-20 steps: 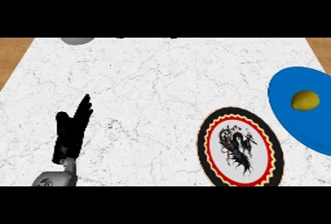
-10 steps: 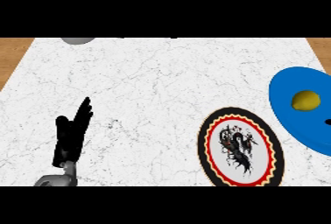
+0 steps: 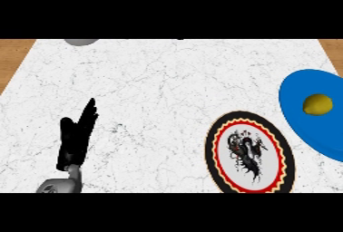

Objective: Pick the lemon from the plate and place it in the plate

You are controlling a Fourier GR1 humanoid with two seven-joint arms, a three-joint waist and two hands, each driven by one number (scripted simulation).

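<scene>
While resting at lower left, left hand [image 3: 75, 136] open, fingers straight and pressed together, pointing up, holding nothing. Right hand out of view. Lemon [image 3: 317, 104] on blue plate [image 3: 301, 122] at right edge, plate partly cut off by frame. Patterned plate [image 3: 249, 152] with red-black rim and dark figure just left of blue plate, rims close, contact unclear. Grey object [image 3: 81, 41] at top left of marble counter [image 3: 167, 81], mostly cropped. Hand well apart from both plates.
</scene>
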